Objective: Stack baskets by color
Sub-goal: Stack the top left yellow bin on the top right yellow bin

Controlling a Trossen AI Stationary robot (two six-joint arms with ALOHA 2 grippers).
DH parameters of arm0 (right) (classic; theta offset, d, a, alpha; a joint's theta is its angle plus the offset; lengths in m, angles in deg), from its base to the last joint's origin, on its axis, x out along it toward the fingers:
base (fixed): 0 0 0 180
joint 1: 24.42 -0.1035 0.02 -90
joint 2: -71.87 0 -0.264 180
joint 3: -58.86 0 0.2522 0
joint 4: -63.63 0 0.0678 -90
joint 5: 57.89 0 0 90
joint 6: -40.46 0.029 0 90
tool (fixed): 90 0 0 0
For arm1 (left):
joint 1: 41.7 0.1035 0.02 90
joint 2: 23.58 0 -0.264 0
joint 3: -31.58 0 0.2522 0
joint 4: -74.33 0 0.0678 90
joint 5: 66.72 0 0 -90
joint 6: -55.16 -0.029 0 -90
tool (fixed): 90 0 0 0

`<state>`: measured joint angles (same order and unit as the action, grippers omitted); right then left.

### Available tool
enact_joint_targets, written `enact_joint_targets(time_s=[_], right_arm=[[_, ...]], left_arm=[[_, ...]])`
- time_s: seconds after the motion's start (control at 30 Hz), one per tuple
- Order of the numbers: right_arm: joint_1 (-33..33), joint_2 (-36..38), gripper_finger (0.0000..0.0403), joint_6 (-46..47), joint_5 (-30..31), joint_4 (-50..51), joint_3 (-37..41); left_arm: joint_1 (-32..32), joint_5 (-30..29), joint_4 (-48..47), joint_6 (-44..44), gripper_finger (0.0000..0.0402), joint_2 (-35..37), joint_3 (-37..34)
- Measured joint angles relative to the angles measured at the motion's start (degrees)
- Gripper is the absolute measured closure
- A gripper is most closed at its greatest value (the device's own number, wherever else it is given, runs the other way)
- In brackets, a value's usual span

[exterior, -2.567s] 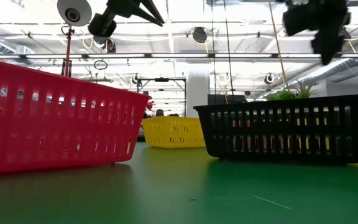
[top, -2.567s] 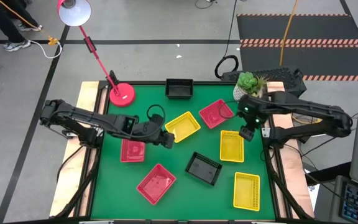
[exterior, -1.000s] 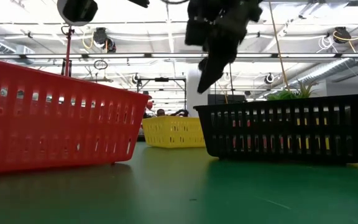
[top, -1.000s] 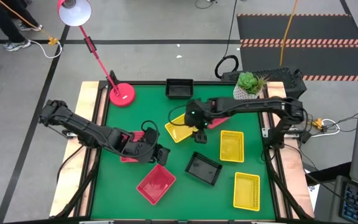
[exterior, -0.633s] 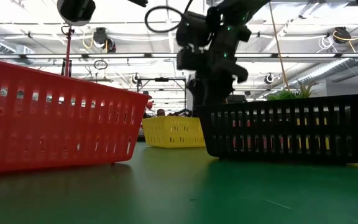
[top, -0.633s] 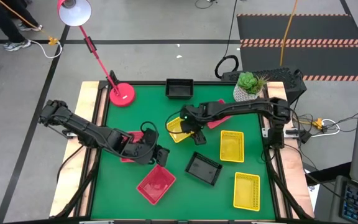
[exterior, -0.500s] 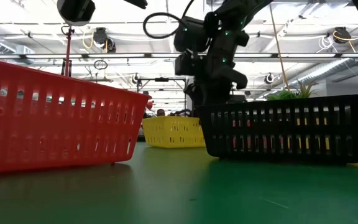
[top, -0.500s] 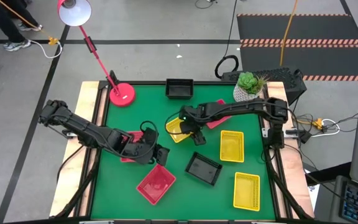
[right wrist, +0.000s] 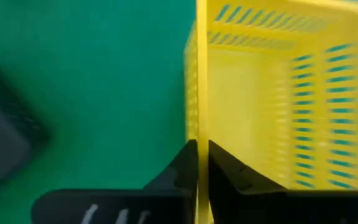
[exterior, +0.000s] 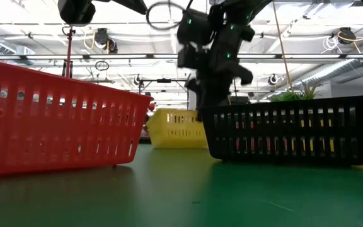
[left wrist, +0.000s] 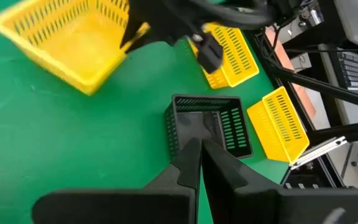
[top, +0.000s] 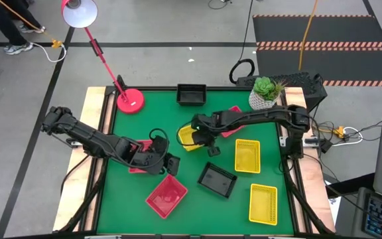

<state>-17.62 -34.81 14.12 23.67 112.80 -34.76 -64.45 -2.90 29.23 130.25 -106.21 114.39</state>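
The right gripper (right wrist: 197,152) is closed on the wall of a yellow basket (top: 189,136) near the middle of the green table (top: 191,199). This basket seems slightly lifted, but that is hard to judge. The left gripper (left wrist: 197,155), closed and empty, hovers beside a red basket (top: 166,196).

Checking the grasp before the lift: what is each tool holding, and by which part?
The right tool pinches the yellow basket by its side wall's rim. The left tool holds nothing.
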Motion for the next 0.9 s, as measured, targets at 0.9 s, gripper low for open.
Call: enact_joint_targets(time_s=[0.9], right_arm=[[-23.3, 28.5, 0.0397, 7.5, 14.3, 24.5, 0.0]], left_arm=[[10.2, 5.3, 8.0, -20.1, 0.0364, 4.9, 5.0]])
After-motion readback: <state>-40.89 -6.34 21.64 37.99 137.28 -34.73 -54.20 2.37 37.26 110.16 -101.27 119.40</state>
